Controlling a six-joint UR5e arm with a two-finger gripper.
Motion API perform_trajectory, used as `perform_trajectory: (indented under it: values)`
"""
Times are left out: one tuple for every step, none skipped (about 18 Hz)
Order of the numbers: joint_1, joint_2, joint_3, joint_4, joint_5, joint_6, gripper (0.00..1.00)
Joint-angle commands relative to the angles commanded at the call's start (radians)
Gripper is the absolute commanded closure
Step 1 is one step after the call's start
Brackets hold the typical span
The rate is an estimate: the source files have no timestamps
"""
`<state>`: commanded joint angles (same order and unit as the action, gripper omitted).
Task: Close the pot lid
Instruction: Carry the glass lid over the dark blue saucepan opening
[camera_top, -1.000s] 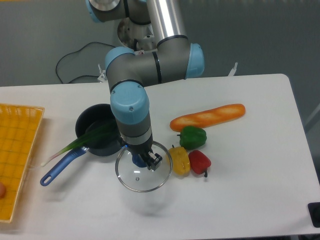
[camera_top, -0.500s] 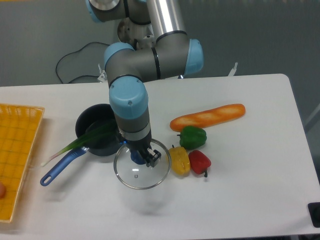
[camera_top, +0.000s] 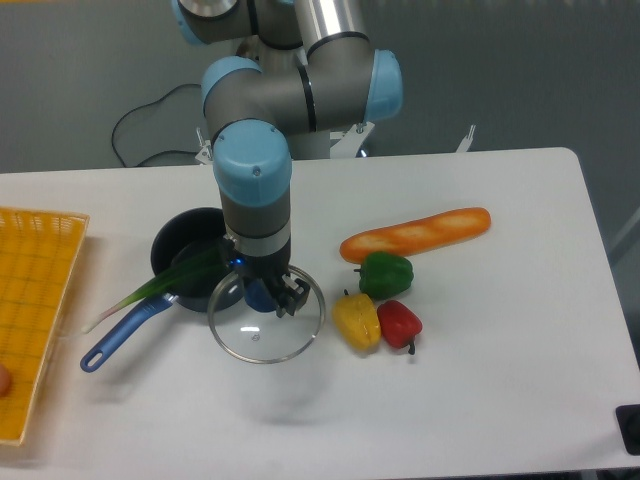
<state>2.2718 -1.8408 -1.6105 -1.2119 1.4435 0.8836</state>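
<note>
While fingers clamp lid knob, pot handle points lower-left.

Claw shifted left and slightly up across frames, away from yellow pepper, toward pot. Lid carried along, clamped by blue knob, now overlapping pot's right rim more than before. Gap opened between lid rim and yellow pepper, formerly touching or overlapping in view. Arm's wrist section now covering more of pot's right side. Lid's shadow on bench also moved left.
</note>
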Motion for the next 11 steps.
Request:
perform_trajectory:
  values:
    - [-0.002, 0.0, -0.009, 0.002, -0.002, -0.002, 0.49]
    - [-0.002, 0.002, -0.012, 0.002, -0.012, -0.003, 0.49]
    - [-0.002, 0.002, -0.011, 0.0, -0.04, -0.011, 0.49]
    - [-0.005, 0.008, -0.023, 0.0, -0.067, -0.021, 0.49]
    - [-0.008, 0.023, -0.044, 0.006, -0.092, -0.029, 0.49]
    - [-0.009, 0.029, -0.055, 0.006, -0.116, -0.031, 0.49]
    - [-0.009, 0.035, -0.057, 0.003, -0.132, -0.031, 0.49]
    - [-0.011, 0.041, -0.057, 0.0, -0.143, -0.032, 0.49]
    - [-0.012, 0.046, -0.057, -0.002, -0.153, -0.034, 0.49]
    - [-0.02, 0.048, -0.06, -0.003, -0.155, -0.038, 0.49]
    - [-0.032, 0.049, -0.066, -0.002, -0.155, -0.05, 0.49]
